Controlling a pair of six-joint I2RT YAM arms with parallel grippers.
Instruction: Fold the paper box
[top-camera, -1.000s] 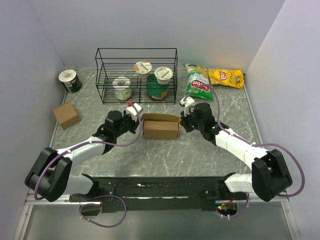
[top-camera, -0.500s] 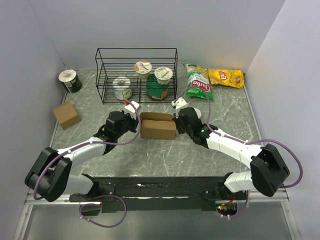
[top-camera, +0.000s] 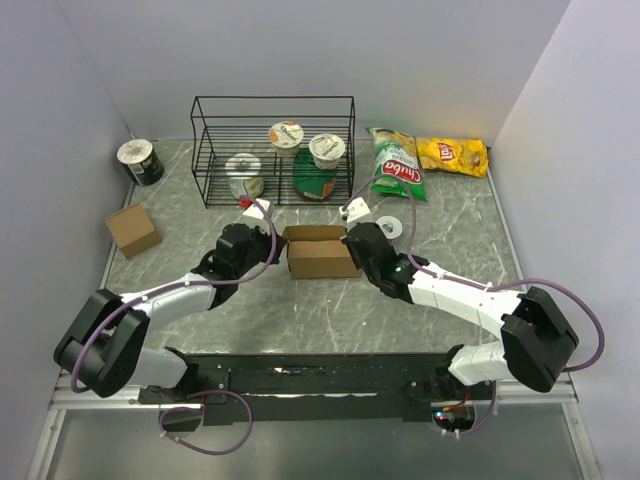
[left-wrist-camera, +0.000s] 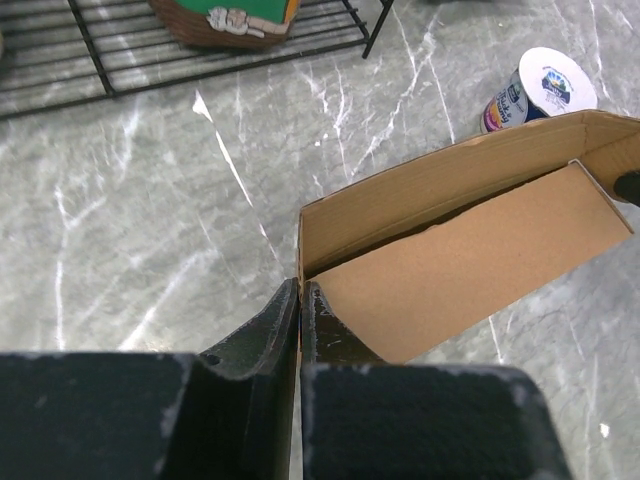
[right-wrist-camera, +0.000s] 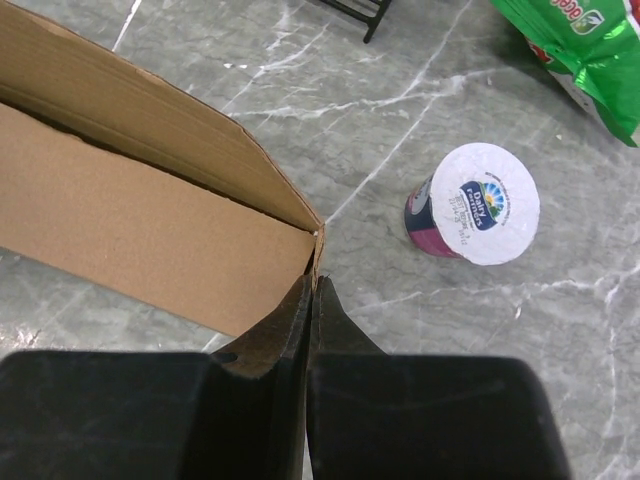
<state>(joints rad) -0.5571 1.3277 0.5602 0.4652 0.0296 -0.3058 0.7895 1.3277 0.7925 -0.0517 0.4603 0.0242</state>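
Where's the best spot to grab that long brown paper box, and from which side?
Probably the thin wall at each short end, coming in from outside that end. The paper box lies open-topped, so its end walls stand free as thin edges that are easy to pinch. The left gripper and right gripper are shut on the end corners that way.

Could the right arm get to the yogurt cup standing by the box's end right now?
Not yet, probably: the right gripper is shut on the end wall of the paper box. The yogurt cup stands close beside it on bare table, so after letting go the way looks free.
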